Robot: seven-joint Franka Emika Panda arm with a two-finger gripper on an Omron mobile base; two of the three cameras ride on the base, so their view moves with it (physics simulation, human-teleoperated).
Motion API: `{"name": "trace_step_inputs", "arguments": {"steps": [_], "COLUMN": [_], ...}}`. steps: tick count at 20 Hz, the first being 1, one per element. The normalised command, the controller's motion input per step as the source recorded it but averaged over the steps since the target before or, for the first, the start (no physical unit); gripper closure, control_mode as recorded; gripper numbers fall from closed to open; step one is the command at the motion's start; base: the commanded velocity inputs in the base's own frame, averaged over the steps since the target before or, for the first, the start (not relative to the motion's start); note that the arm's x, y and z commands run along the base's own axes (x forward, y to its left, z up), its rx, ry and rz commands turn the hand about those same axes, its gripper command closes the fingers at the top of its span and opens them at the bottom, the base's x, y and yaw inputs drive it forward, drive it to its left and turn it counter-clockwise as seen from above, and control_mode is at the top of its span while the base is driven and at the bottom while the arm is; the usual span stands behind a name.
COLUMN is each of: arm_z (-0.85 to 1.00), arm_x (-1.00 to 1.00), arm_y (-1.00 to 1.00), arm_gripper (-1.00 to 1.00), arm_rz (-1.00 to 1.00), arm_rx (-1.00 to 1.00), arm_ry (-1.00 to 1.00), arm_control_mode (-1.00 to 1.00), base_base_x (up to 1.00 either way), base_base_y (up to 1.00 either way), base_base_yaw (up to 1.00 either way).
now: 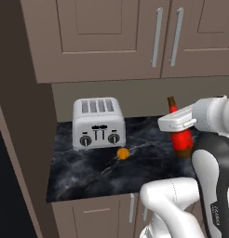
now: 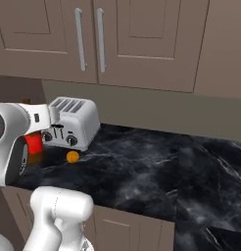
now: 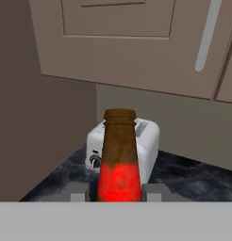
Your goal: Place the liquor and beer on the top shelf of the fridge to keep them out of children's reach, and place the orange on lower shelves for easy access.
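The tool (image 3: 119,190) is pinching the beer (image 3: 119,162) at its label, long axis upright, neck above the fingers. The beer sits right of the toaster (image 1: 98,122), and the orange (image 1: 123,153) rests on the tabletop (image 1: 149,167) left of it.

You find almost nothing to read here. The robot arm (image 1: 214,204) carries a small line of pale lettering on its black casing, too small to make out. On the beer (image 3: 119,162) the red label is plain colour, and the toaster (image 1: 97,123) shows unmarked knobs.
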Motion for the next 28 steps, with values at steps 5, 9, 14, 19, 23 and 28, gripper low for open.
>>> {"name": "trace_step_inputs", "arguments": {"steps": [5, 9, 14, 19, 23, 28], "arm_z": [0.00, 0.00, 0.00, 0.00, 0.00, 0.00], "arm_x": [0.00, 0.00, 0.00, 0.00, 0.00, 0.00], "arm_y": [0.00, 0.00, 0.00, 0.00, 0.00, 0.00], "arm_gripper": [1.00, 1.00, 1.00, 1.00, 1.00, 1.00], "arm_rz": [0.00, 0.00, 0.00, 0.00, 0.00, 0.00], "arm_rx": [0.00, 0.00, 0.00, 0.00, 0.00, 0.00], "arm_ry": [0.00, 0.00, 0.00, 0.00, 0.00, 0.00], "arm_control_mode": [1.00, 1.00, 1.00, 1.00, 1.00, 1.00], "base_base_x": [-0.74, -0.89, -0.52, -0.11, -0.09, -0.09], "base_base_y": [-0.02, -0.06, 0.16, 0.08, 0.00, 0.00], "base_base_yaw": [0.30, 0.25, 0.35, 0.51, 0.56, 0.59]}}
